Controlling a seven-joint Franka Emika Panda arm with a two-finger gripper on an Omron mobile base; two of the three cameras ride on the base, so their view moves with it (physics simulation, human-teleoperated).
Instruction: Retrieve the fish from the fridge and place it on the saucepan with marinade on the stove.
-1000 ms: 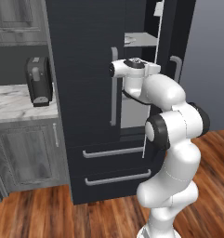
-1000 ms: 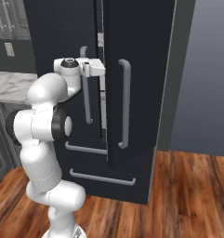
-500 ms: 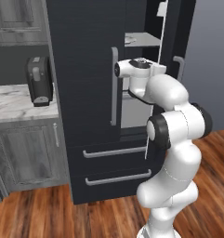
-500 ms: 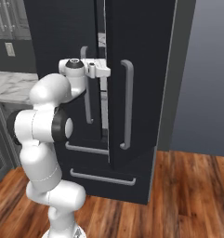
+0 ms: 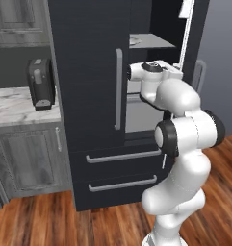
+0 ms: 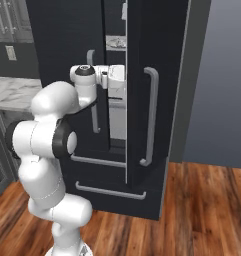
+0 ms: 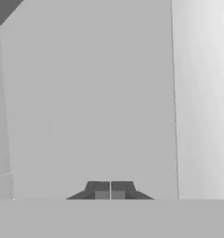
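Black fridge [image 5: 88,72], right door ajar, upright.

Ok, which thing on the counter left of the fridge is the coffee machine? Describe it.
Start at the tall black fridge. Left of it a marble counter tops grey wood-grain cabinets. The coffee machine stands upright at the counter's back, a dark box with a grey front panel.

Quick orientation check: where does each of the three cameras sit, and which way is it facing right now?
Left base view: behind the arm's left, facing the fridge and its part-open right door; the arm rises lower right.
Right base view: behind the arm's right, facing the same fridge; the arm rises lower left.
Hand view: on the hand, facing pale grey fridge interior; the shut claw shows at bottom.
Both base views share fridge, door and arm.
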